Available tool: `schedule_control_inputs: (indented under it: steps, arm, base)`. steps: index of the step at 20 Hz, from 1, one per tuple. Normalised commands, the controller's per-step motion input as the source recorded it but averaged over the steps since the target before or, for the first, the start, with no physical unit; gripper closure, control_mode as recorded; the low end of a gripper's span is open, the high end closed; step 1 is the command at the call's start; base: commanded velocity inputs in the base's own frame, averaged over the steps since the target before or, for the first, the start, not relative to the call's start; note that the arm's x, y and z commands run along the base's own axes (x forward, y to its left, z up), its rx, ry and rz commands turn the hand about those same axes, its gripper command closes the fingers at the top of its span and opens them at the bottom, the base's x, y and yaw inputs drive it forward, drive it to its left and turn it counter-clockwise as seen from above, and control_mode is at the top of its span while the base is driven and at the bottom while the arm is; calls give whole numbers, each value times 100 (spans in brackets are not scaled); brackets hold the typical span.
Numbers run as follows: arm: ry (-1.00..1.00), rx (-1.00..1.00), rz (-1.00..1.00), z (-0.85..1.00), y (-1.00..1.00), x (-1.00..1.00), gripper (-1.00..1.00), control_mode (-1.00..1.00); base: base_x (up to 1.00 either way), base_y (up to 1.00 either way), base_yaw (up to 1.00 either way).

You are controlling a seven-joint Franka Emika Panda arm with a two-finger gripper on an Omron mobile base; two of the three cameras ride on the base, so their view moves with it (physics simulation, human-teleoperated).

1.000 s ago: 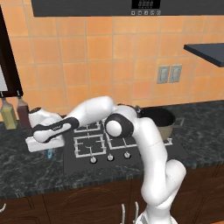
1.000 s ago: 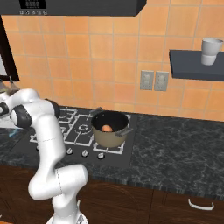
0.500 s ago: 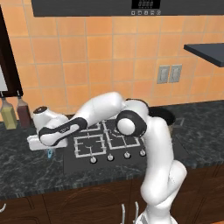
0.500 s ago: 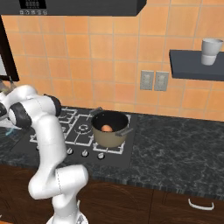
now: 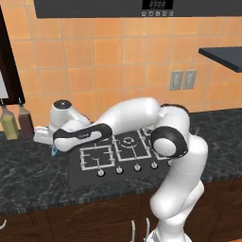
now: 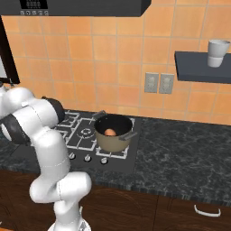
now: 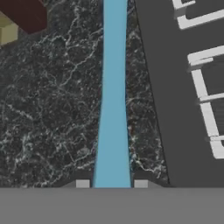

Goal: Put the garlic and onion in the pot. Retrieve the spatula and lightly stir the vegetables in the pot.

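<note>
Dark speckled stone counter [image 5: 28, 182] ran across the lower frame, black gas hob [image 5: 118, 153] at centre. Round tan pot with dark rim [image 6: 113, 132] sat on the hob's right burner in the right base view, one orange-brown vegetable inside. Gripper [image 7: 111, 181] was low at the left of the hob, clenched on the light-blue spatula [image 7: 114, 87] lifted off the counter. Step looked like spatula retrieval; next move probably needs a carry to the pot.
</note>
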Motion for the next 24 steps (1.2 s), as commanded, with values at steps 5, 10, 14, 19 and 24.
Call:
schedule_control_inputs:
  steps: [5,10,14,19,24]
  arm:
    - [0,23,-38,100,-37,-22,100,-100]
    - [5,32,-61,100,-54,-36,100,-100]
    - [12,41,-55,100,-82,-50,100,-100]
    - [8,53,-32,93,-100,-59,100,-100]
    - [3,53,-24,70,-100,-31,100,-100]
  base:
    - [0,0,0]
    - [0,0,0]
    - [0,0,0]
    - [0,0,0]
    - [0,0,0]
